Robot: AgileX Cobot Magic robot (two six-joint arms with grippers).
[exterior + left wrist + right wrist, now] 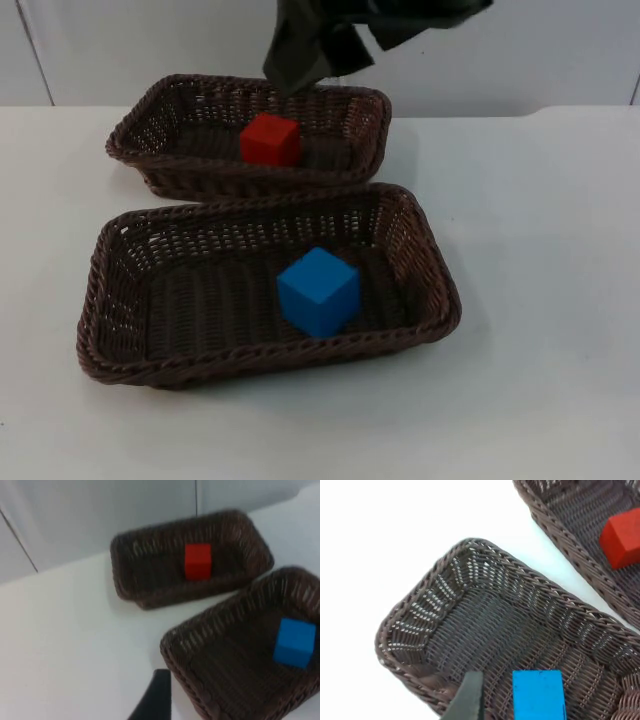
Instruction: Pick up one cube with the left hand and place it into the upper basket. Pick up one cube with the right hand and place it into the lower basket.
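The red cube (270, 139) lies in the upper dark brown wicker basket (150, 150), the blue cube (318, 291) in the lower wicker basket (120, 300) on the white worktop (540, 300). The left end effector (155, 700) hovers beside the lower basket and the right end effector (467, 700) above its rim; I cannot tell how wide either stands.

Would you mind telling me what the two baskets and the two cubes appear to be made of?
Both the upper basket and the lower basket look like dark brown woven wicker or plastic rattan, with braided rims. The red cube and blue cube look smooth, matte and uniformly coloured, perhaps foam or painted wood.
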